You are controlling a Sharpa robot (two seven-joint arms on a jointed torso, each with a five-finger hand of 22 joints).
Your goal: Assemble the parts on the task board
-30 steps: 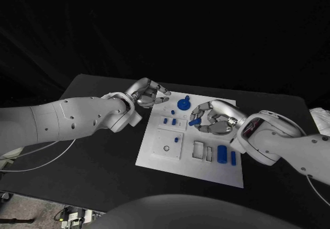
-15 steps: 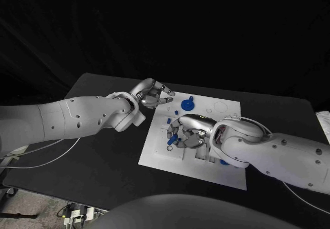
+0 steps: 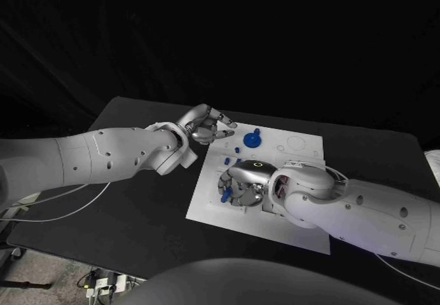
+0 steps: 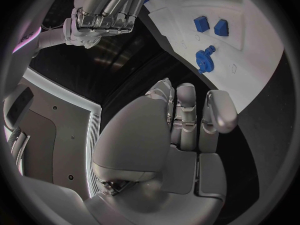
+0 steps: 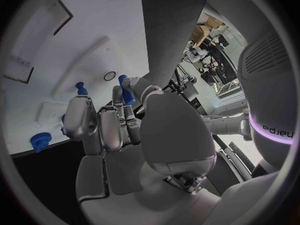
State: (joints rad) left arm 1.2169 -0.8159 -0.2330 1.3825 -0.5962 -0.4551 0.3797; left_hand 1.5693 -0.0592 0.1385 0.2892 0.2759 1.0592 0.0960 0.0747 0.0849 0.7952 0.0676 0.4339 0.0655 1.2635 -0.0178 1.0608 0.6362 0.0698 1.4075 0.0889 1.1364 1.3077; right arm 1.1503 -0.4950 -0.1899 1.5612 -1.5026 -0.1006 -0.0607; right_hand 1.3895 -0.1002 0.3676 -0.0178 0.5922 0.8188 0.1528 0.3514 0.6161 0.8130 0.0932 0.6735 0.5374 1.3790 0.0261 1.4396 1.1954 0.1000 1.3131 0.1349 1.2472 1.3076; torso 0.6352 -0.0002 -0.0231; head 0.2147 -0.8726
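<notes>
Meanwhile the right robot hand (image 3: 240,185) pinches a small blue part (image 5: 127,93) just above the task board (image 3: 298,227), while the left robot hand (image 3: 203,124), fingers curled on nothing, hovers beside the board's far corner.

One scrap of lettering can be read: dark letters, seemingly "harpa" with the start cut off, on the white arm casing (image 5: 273,130) just above a glowing violet band, well off to the side of the right robot hand (image 5: 119,120). The white rectangular task board (image 3: 295,147) carries no legible markings.
</notes>
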